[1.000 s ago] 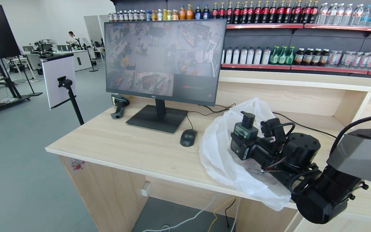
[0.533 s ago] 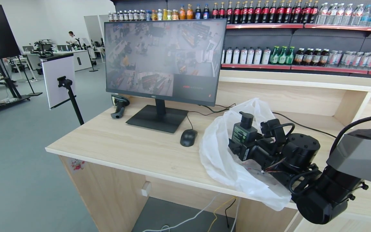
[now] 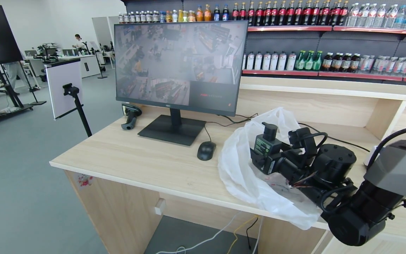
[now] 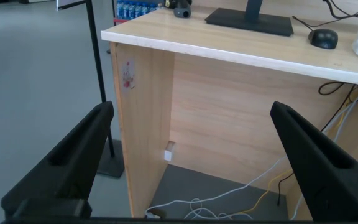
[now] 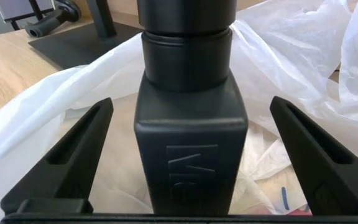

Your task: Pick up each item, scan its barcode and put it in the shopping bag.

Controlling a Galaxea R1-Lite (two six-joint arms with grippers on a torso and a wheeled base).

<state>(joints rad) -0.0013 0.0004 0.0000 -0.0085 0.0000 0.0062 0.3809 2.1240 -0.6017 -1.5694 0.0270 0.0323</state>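
**Right jaws apart around black bottle in shopping bag; left jaws apart below counter**

Right gripper (image 5: pixel 191 106): fingers spread wide, with one black square bottle (image 5: pixel 191 143) upright between them. There is a clear gap on each side and neither finger touches it. The right wrist view shows the bottle's round cap and an embossed face. The head view shows the same bottle (image 3: pixel 266 148) with a greenish label, tilted slightly, at the arm's tip down inside the open bag. What the bottle's base rests on is hidden.

One white plastic shopping bag (image 3: pixel 238 165) lies on the right part of the counter, its film all round the bottle (image 5: pixel 303 74) and its near edge hanging over the counter's front.

Left gripper (image 4: pixel 191 109): fingers wide apart with nothing between them, low in front of the counter's (image 4: pixel 229 46) side panel, with cables on the floor beyond it.

On the counter, left of the bag, are one black mouse (image 3: pixel 206 150) and one monitor (image 3: pixel 180 63) on its stand. One black barcode scanner (image 3: pixel 130 116) sits at the far left by the monitor base.

Two rows of drink bottles (image 3: pixel 294 14) stand on wall shelves behind.
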